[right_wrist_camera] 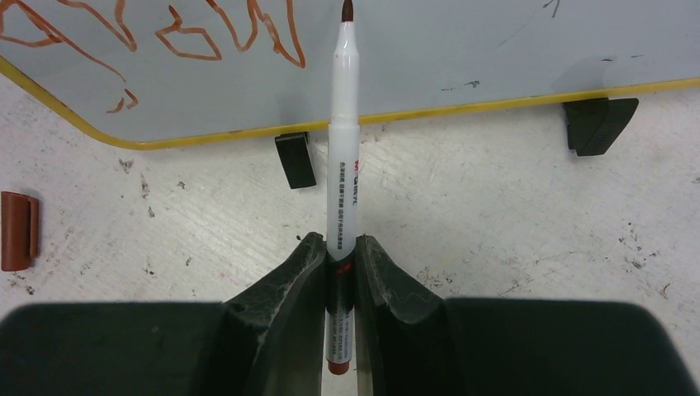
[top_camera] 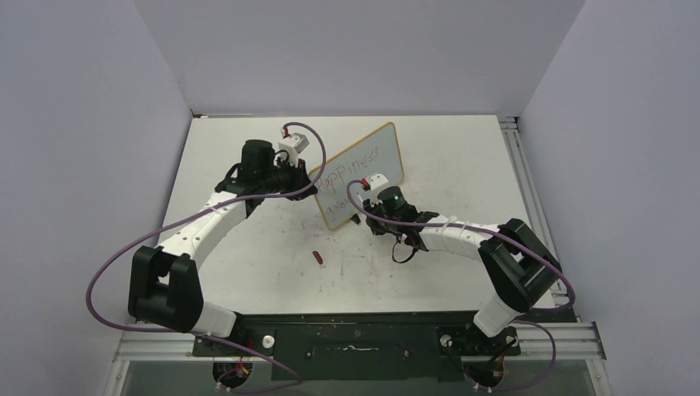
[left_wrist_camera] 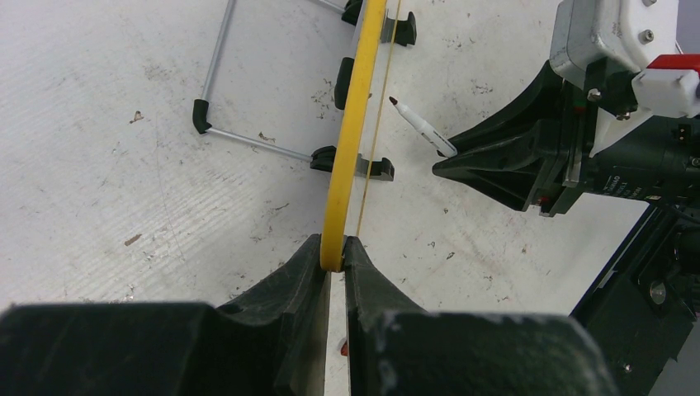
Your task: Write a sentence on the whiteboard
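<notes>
The whiteboard (top_camera: 381, 147) stands tilted on the table, with a yellow frame (left_wrist_camera: 351, 140) and black feet (right_wrist_camera: 295, 159). The sentence (top_camera: 351, 175) is in red marker in two slanted lines; its lower strokes show in the right wrist view (right_wrist_camera: 231, 29). My left gripper (left_wrist_camera: 333, 256) is shut on the board's yellow frame at its left end (top_camera: 312, 183). My right gripper (right_wrist_camera: 341, 247) is shut on a white marker (right_wrist_camera: 342, 140) with its red tip uncapped. The tip points at the board's lower face, very close to it. The left wrist view shows the marker (left_wrist_camera: 421, 128) just off the board.
The red marker cap lies on the table in front of the board (top_camera: 319, 257) and at the left edge of the right wrist view (right_wrist_camera: 18, 231). The board's wire stand (left_wrist_camera: 248, 140) sticks out behind it. Grey walls enclose the table on three sides.
</notes>
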Robot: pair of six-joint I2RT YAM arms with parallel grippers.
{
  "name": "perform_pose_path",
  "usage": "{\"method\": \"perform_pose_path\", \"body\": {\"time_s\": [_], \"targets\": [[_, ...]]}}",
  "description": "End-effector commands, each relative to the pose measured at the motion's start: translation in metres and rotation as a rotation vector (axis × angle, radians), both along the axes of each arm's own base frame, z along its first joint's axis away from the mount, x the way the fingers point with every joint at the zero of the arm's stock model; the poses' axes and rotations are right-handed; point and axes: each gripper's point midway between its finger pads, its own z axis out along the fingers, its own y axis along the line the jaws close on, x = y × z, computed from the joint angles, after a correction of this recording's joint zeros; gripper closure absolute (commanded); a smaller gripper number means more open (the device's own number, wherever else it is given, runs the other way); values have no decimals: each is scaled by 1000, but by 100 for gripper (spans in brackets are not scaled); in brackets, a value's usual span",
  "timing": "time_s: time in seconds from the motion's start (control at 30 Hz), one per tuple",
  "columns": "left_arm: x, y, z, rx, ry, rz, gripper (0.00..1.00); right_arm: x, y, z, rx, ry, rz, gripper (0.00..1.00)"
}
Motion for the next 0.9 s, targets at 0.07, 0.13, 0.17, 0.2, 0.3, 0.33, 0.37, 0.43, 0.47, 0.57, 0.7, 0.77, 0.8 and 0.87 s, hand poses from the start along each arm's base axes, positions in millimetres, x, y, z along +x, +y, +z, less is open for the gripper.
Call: {"method": "perform_pose_path", "body": {"time_s": [0.07, 0.13, 0.17, 0.2, 0.3, 0.33, 0.37, 0.43, 0.47, 0.57, 0.7, 0.77, 0.8, 0.87], "targets": [[2, -5, 27, -28, -79, -26, 100, 18, 14, 23, 49, -73, 1, 95], [2, -6, 27, -28, -77, -27, 100, 20, 14, 24, 51, -79, -2, 95], [2, -6, 27, -28, -78, -27, 100, 20, 15, 24, 51, -80, -4, 95], [2, -6, 27, -28, -78, -27, 100, 21, 15, 25, 51, -82, -4, 95], [2, -6, 27, -29, -77, -27, 100, 23, 15, 26, 51, -86, -9, 95], [2, -6, 27, -29, -79, -27, 100, 24, 15, 26, 50, -87, -9, 95], [2, -6, 27, -29, -79, -27, 100, 24, 16, 26, 49, -87, -9, 95], [2, -6, 28, -29, -82, -27, 100, 25, 17, 25, 48, -86, -8, 95], [2, -6, 28, -30, -81, -28, 100, 26, 17, 25, 47, -86, -8, 95], [1, -6, 28, -31, -78, -29, 100, 26, 19, 25, 47, -83, -6, 95], [1, -6, 29, -31, -84, -29, 100, 26, 19, 23, 44, -78, 0, 95], [2, -6, 28, -29, -81, -27, 100, 24, 18, 22, 38, -75, 6, 95], [2, -6, 28, -30, -82, -28, 100, 23, 19, 21, 38, -75, 12, 95], [2, -5, 27, -28, -80, -26, 100, 22, 19, 19, 35, -71, 22, 95]]}}
